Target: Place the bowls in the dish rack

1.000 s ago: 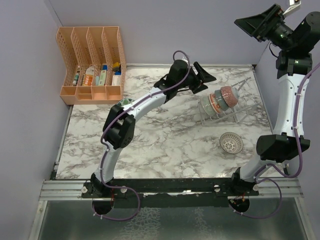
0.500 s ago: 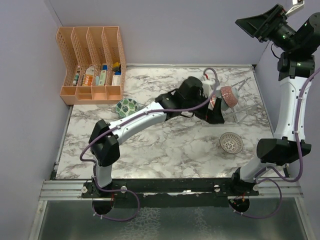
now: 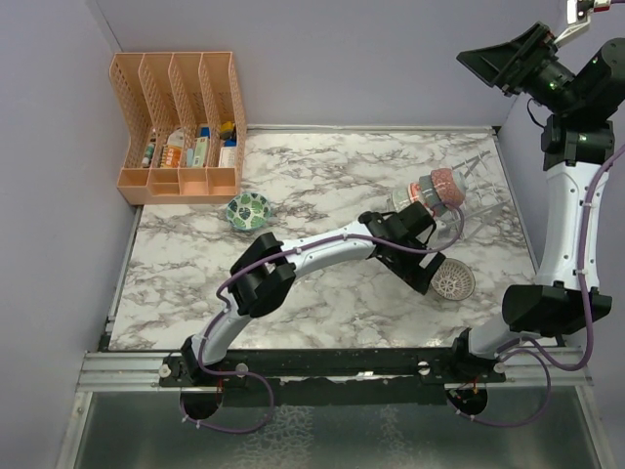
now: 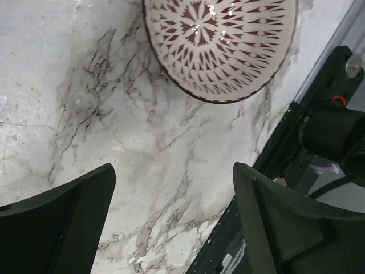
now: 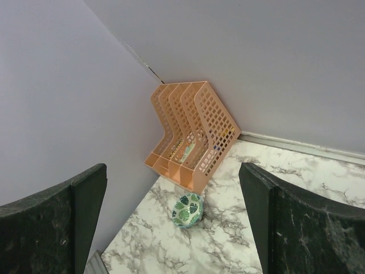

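The pink-white lattice bowl [image 3: 452, 279] [image 4: 219, 45] sits upright on the marble near the front right. My left gripper [image 3: 422, 274] [image 4: 171, 217] hovers just left of it, open, with only bare marble between its fingers. The clear dish rack [image 3: 459, 217] stands behind it and holds a row of bowls [image 3: 437, 190] on edge, a red-orange one at the right end. A green-leaf bowl [image 3: 248, 209] [image 5: 188, 209] rests alone at the left, in front of the organizer. My right gripper [image 3: 488, 61] [image 5: 171, 171] is raised high at the back right, open and empty.
An orange slotted file organizer [image 3: 181, 127] [image 5: 191, 134] with small items stands in the back left corner. Purple walls close the back and both sides. The black mounting rail [image 3: 342, 366] [image 4: 296, 131] runs along the table's near edge, close to the left gripper.
The left arm swung from the back of the table past the dish rack and down to the front right, ending beside the lattice bowl. The right arm barely moved.
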You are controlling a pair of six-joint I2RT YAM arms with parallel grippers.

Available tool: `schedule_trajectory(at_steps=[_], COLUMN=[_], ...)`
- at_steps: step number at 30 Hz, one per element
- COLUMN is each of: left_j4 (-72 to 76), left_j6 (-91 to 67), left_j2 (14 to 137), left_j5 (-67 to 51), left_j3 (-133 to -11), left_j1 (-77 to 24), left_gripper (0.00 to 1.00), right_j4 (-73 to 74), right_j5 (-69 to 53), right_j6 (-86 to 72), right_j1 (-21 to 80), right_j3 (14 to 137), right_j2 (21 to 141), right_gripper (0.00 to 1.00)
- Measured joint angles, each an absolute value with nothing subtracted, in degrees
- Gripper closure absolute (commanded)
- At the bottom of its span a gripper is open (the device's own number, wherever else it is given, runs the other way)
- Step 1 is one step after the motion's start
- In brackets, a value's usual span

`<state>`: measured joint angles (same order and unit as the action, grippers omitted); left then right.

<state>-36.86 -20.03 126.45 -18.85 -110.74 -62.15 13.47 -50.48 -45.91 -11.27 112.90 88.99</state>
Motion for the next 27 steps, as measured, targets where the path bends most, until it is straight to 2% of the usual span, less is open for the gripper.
schedule_trajectory(at_steps=[10, 17, 21, 27], left_j4=[-22.81, -13.61, -10.48, -9.54], left_j6=[-27.88, -36.8, -40.77, -44.01], left_j2=[125.95, 125.49, 125.54, 127.5], left_j5=[-15.14, -12.27, -11.05, -8.58], left_j3=[-103.53, -99.7, -99.94, -102.39], left_j1=[-61.91, -61.95, -62.0, -62.81], left_gripper=[0.2, 0.31, 0.44, 0.46], right_j4=[14.0, 14.63, 14.85, 14.96], right_j5=[-50.39, -50.33, -50.33, -50.35], right_j6=[-44.86, -44.34, -44.25, -44.25], right_j1=[-11.27, -11.27, -11.27, -11.27], right_j3=[112.64, 111.94, 111.53, 110.17], right_j2=[88.82, 88.42, 88.33, 87.72], right_gripper=[0.0, 0.0, 0.0, 0.0])
